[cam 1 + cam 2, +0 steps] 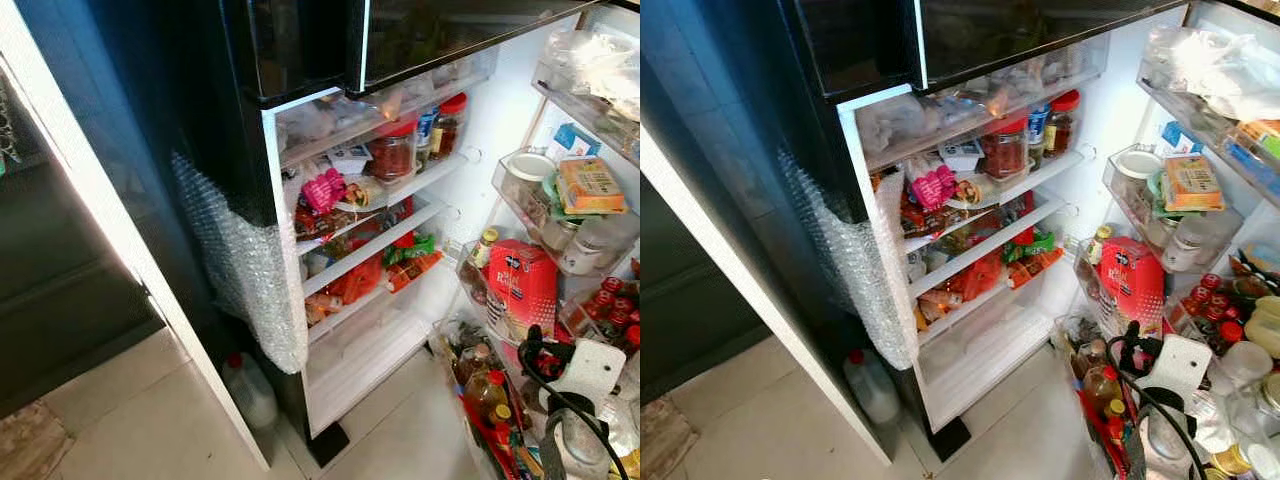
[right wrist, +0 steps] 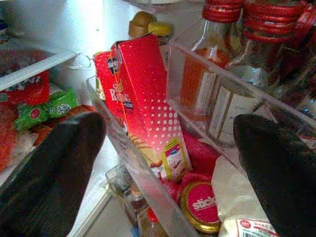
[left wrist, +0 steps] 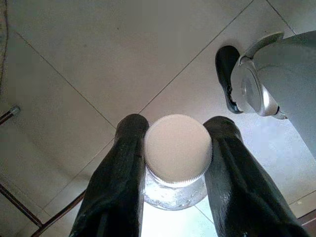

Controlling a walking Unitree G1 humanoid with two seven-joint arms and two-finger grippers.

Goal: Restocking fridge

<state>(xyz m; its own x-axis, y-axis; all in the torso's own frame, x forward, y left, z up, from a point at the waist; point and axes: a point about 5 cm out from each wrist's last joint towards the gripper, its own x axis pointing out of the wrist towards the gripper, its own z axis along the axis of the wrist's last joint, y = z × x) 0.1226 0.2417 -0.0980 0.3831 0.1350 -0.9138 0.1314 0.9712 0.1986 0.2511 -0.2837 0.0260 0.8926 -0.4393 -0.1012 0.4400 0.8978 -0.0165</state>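
**A:** What do the head views give that the wrist views don't?

**B:** The whole open black fridge point(image 1: 300, 250): white wire-edged shelves point(image 1: 375, 245) packed with red and green food packets point(image 1: 400, 255), red-lidded jars point(image 1: 392, 150) on the upper shelf, a sheet of bubble wrap point(image 1: 250, 280) hanging off the fridge's left edge, and a clear plastic jug with a red cap point(image 1: 248, 390) on the pale tiled floor point(image 1: 140, 420) beside it. The door racks point(image 1: 1120, 190) on the right hold tubs, bottles and a tall red cardboard box point(image 1: 525, 285).

**A:** And the right wrist view?

**B:** It looks close along the right end effector point(image 2: 173, 148) at that red box, standing in a clear door bin point(image 2: 143, 182) next to red-capped glass bottles point(image 2: 202, 74). A round red "stick" lid point(image 2: 200, 205) lies below.

**A:** How is that end effector set?

**B:** Fingers spread wide, one at each side of the picture, holding and touching nothing. In the head views it hangs low at the door's lower racks.

**A:** The left one?

**B:** The left wrist view shows the left end effector point(image 3: 177, 163) over the floor tiles, its two black fingers point(image 3: 118, 177) pinching a clear jar with a ribbed white lid point(image 3: 177, 148), pressed against both sides. The robot's silver leg and black foot point(image 3: 227, 74) stand nearby.
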